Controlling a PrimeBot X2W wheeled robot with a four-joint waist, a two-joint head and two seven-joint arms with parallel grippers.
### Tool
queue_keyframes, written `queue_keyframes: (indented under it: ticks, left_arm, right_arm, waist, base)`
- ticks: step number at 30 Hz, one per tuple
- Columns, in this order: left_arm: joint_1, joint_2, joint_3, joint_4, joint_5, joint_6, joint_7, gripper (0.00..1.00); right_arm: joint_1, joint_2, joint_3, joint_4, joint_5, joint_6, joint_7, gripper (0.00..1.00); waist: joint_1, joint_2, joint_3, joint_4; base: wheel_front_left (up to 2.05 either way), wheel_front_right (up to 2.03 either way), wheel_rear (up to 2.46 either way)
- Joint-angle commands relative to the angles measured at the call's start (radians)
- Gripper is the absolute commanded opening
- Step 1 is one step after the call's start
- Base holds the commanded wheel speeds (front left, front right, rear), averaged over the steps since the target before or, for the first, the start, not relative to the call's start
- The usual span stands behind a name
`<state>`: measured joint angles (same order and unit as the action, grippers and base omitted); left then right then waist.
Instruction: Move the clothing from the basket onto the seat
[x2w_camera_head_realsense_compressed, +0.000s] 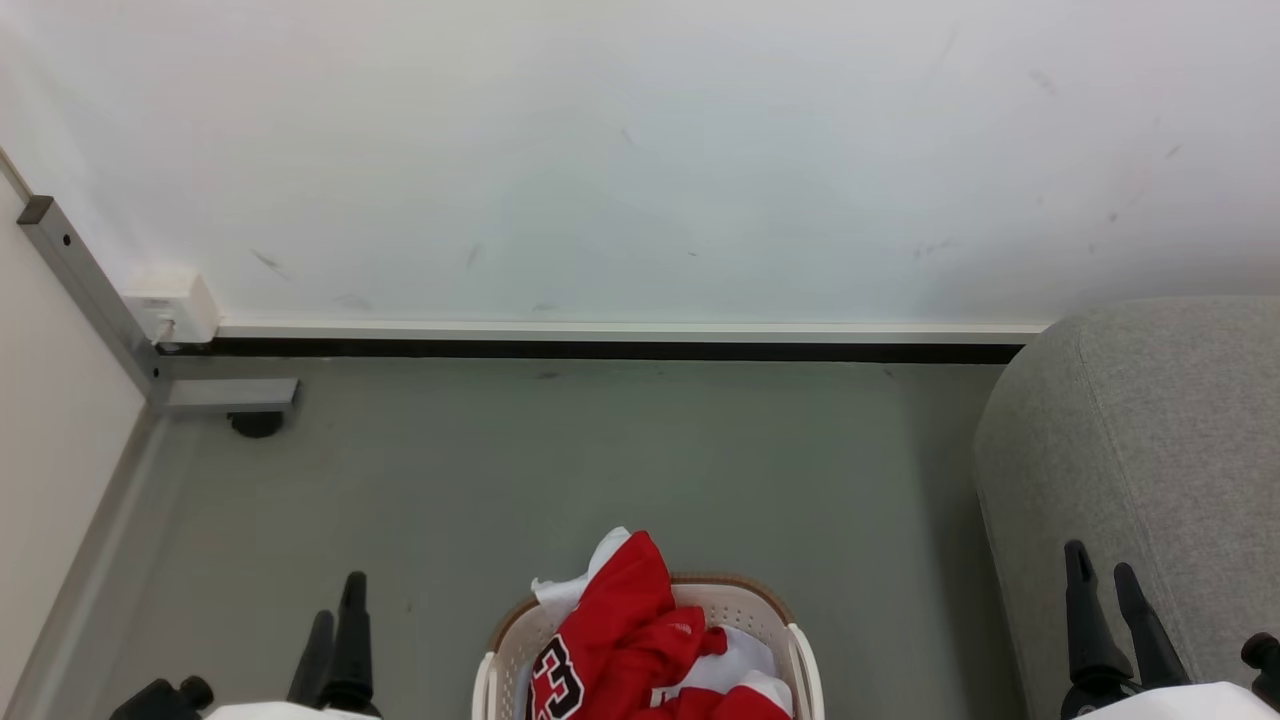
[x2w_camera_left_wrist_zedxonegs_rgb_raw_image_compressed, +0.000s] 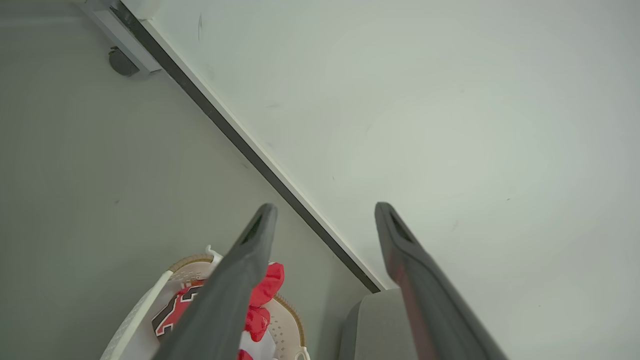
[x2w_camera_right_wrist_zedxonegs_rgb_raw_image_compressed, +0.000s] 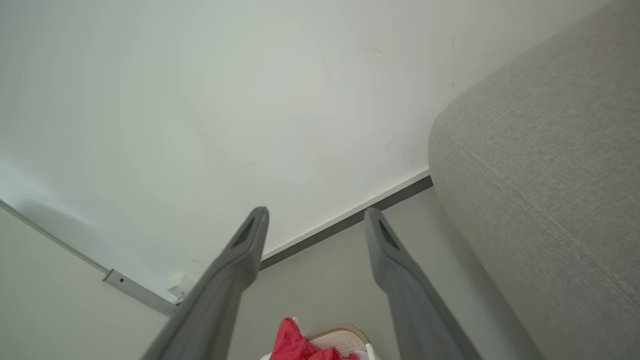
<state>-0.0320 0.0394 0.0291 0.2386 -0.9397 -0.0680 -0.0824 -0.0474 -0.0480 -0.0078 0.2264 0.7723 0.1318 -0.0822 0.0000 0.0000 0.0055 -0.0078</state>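
Nearest you, your left gripper (x2w_camera_head_realsense_compressed: 338, 602) and right gripper (x2w_camera_head_realsense_compressed: 1100, 560) both stood wide and empty. Between them, the clothing (x2w_camera_head_realsense_compressed: 630, 630) lay heaped in the basket (x2w_camera_head_realsense_compressed: 808, 665) on the floor (x2w_camera_head_realsense_compressed: 560, 470). The seat (x2w_camera_head_realsense_compressed: 1150, 430) stood apart on your right, with the wall (x2w_camera_head_realsense_compressed: 640, 150) beyond.

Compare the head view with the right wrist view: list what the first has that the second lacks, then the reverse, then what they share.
Head view, not right wrist: the left gripper, the number 23 on the clothing, and a black foot under the metal bar by the wall.
Right wrist, not head: nothing.
Shared: the right gripper, the basket with red clothing heaped in it, the grey seat, the floor and the white wall.
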Motion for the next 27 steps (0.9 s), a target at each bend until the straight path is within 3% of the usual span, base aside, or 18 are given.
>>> queue_keyframes:
  ticks: [1,27]
  left_arm:
    - [-0.002,0.009,-0.002,-0.015,0.036,0.004,-0.011,1.0]
    - [0.016,0.012,-0.038,-0.03,0.315,0.021,-0.083,1.0]
  right_arm:
    - [-0.001,-0.009,0.003,-0.017,-0.04,-0.001,-0.011,1.0]
    - [0.011,-0.01,0.034,-0.031,-0.344,-0.001,-0.084,1.0]
  waist:
    - [0.0,0.0,0.0,0.0]
    - [0.0,0.0,0.004,-0.005]
  base:
    - [0.0,0.0,0.0]
    - [0.0,0.0,0.0]
